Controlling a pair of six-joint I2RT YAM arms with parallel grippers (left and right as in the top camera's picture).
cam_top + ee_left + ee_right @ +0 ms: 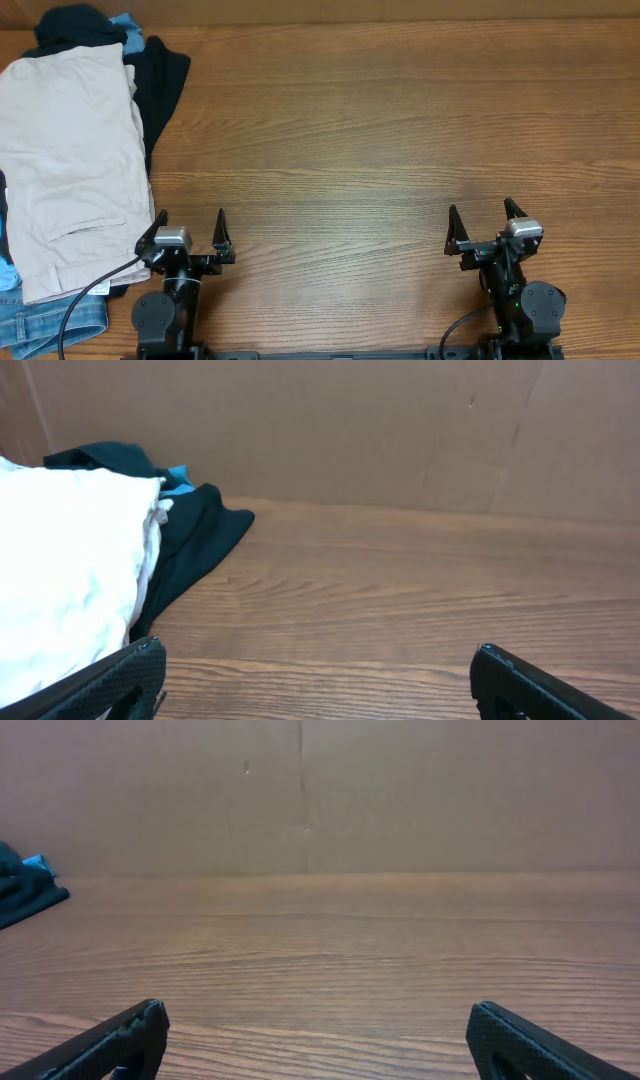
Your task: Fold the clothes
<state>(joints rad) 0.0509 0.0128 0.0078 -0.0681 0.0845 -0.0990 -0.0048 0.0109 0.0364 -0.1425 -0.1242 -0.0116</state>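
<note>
Light beige shorts (70, 165) lie on top of a pile of clothes at the table's left side, with a slit pocket near their lower end. They also show in the left wrist view (60, 570) at the left. A black garment (160, 80) lies under them, with light-blue cloth (125, 25) at the back and denim (45, 325) at the front left. My left gripper (190, 225) is open and empty, just right of the pile's front corner. My right gripper (480, 222) is open and empty at the front right, far from the clothes.
The wooden table (380, 130) stretches from the pile to the right. A brown cardboard wall (320, 790) stands along the back edge. A black cable (80, 300) runs from the left arm over the denim.
</note>
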